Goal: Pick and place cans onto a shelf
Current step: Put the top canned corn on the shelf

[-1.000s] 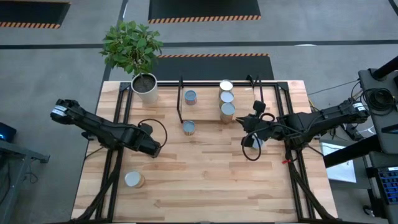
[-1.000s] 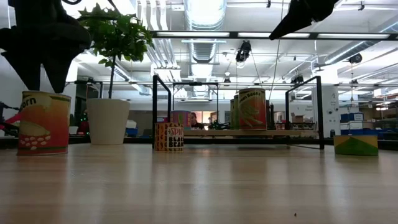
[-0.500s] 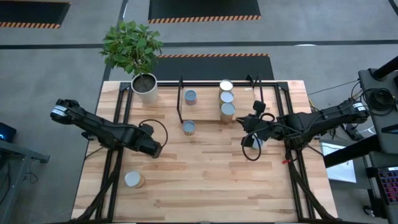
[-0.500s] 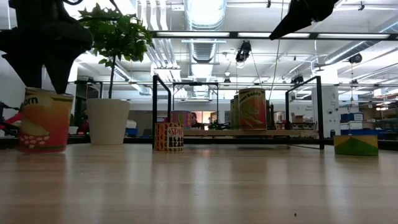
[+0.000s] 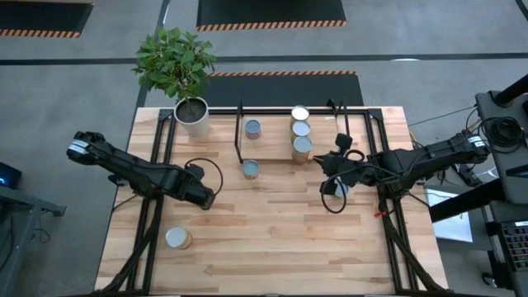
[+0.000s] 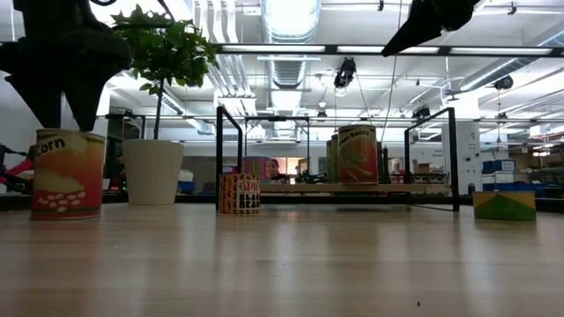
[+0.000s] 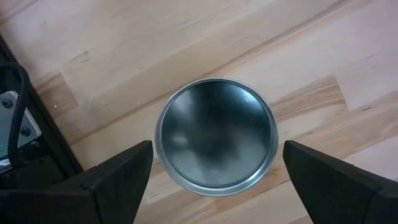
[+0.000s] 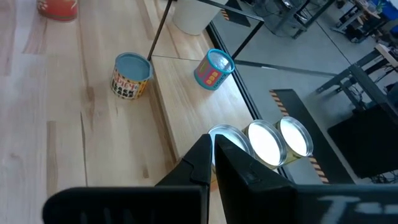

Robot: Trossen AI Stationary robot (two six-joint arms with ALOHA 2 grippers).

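While the left gripper (image 7: 214, 171) hung above the corn can (image 6: 67, 173) with jaws wide apart and not touching it, that can stood upright, axis vertical, lid up, well apart from the shelf (image 5: 355, 111). Four cans (image 5: 300, 132) stood upright on the shelf. Beside the shelf, the right gripper (image 8: 213, 149) hovered with jaws closed, empty.

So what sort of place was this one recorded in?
Probably a lab or industrial workspace: exposed ceiling ducts, hazard-striped floor mats, and a wooden worktable holding a shelf and cans.
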